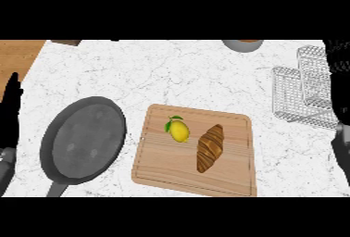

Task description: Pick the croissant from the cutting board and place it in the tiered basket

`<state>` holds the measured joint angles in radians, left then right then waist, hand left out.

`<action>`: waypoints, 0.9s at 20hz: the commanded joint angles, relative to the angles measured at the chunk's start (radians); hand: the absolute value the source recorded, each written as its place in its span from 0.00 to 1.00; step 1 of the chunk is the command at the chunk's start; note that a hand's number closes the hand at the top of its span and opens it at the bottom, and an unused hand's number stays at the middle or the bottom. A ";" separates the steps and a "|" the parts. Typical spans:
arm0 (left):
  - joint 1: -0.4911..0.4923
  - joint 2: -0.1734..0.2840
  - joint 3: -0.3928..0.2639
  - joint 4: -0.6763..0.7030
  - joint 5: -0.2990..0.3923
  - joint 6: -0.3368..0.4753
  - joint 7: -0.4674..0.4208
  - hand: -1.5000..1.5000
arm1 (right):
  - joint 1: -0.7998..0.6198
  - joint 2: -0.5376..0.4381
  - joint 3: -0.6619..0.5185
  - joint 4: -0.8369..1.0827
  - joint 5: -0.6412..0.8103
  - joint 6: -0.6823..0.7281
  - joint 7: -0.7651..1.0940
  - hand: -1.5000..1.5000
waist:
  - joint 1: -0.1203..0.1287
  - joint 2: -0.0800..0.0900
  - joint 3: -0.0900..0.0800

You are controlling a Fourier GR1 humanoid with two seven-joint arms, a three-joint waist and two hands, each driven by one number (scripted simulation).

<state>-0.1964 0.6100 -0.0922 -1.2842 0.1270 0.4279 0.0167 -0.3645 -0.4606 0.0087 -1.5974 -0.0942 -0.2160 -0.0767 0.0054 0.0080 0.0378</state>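
A brown, striped croissant (210,148) lies lengthwise on the right half of the wooden cutting board (191,178), near the counter's front. Just left of it on the board sits a lemon (179,131) with a green leaf. The wire tiered basket (304,92) stands at the right, behind and to the right of the board. My left hand (10,111) rests at the left edge, fingers up and straight, holding nothing. At the right edge my right hand (341,69) shows as a dark strip beside the basket, fingers up, also holding nothing. Both hands are well away from the croissant.
A dark grey frying pan (85,136) lies left of the board, its handle pointing toward the front edge. A grey bowl (242,44) peeks in at the back. Bare marble counter separates the board from the basket. A wooden surface borders the counter at the far left.
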 commanded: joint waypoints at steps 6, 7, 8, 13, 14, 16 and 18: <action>-0.026 -0.230 -0.131 -0.188 0.037 -0.002 -0.056 0.50 | 0.188 0.282 -0.105 -0.058 -0.364 0.065 -0.173 1.00 | -0.051 -0.018 -0.030; -0.005 -0.167 -0.092 -0.116 0.043 -0.018 -0.022 0.50 | 0.062 0.385 -0.251 -0.114 -0.413 -0.139 -0.214 1.00 | -0.127 -0.065 0.023; -0.004 -0.255 -0.158 -0.174 0.048 -0.027 -0.064 0.50 | 0.258 0.216 -0.142 0.101 -0.176 -0.116 -0.086 1.00 | -0.047 0.003 -0.038; 0.029 -0.310 -0.199 -0.179 0.037 -0.011 -0.079 0.50 | 0.355 0.425 -0.044 0.021 -0.587 0.347 -0.184 0.00 | -0.025 -0.011 -0.033; -0.025 -0.293 -0.193 -0.204 0.027 -0.005 -0.024 0.50 | 0.416 0.383 -0.041 0.007 -0.579 0.436 -0.226 0.00 | -0.029 -0.012 -0.034; -0.009 -0.306 -0.208 -0.205 0.028 -0.025 -0.025 0.50 | 0.489 0.308 -0.059 0.007 -0.563 0.559 -0.289 0.00 | -0.021 -0.010 -0.036; 0.030 -0.318 -0.226 -0.242 0.003 0.007 -0.015 0.50 | 0.643 0.255 -0.042 -0.164 -0.511 0.558 -0.264 0.00 | -0.030 -0.016 -0.037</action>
<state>-0.1934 0.3170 -0.2868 -1.4787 0.1531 0.4130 -0.0225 0.0915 -0.1432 -0.0478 -1.6394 -0.6137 0.2134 -0.3072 -0.0235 -0.0036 0.0040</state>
